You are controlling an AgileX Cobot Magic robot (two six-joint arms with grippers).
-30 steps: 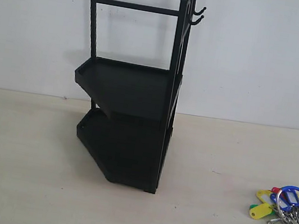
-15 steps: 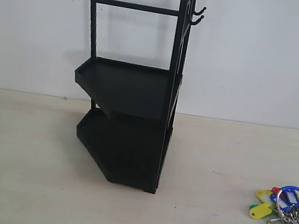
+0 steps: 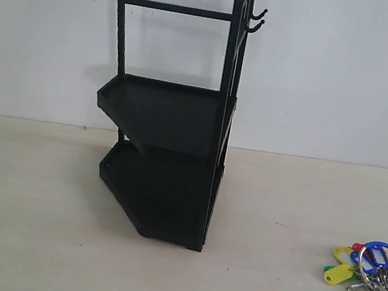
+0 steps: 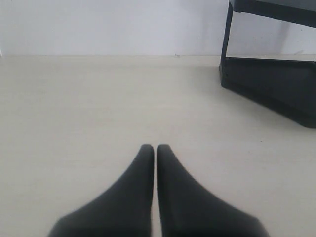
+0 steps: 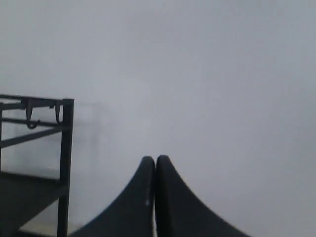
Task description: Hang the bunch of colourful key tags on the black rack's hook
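Note:
The colourful key tag bunch (image 3: 370, 271) lies on the table at the right edge of the exterior view, its blue-sheathed ring on top and yellow tags spread toward the front. The black rack (image 3: 173, 113) stands at centre against the white wall, with two small hooks (image 3: 257, 19) at its upper right post. Neither arm shows in the exterior view. My left gripper (image 4: 156, 147) is shut and empty above bare table, the rack's lower tray (image 4: 276, 89) off to one side. My right gripper (image 5: 155, 159) is shut and empty, facing the wall, with the rack's hooks (image 5: 44, 114) off to one side of it.
The pale wooden table (image 3: 34, 223) runs wide on both sides of the rack. A white wall (image 3: 338, 72) closes the back. The tag bunch partly runs off the exterior view's right edge.

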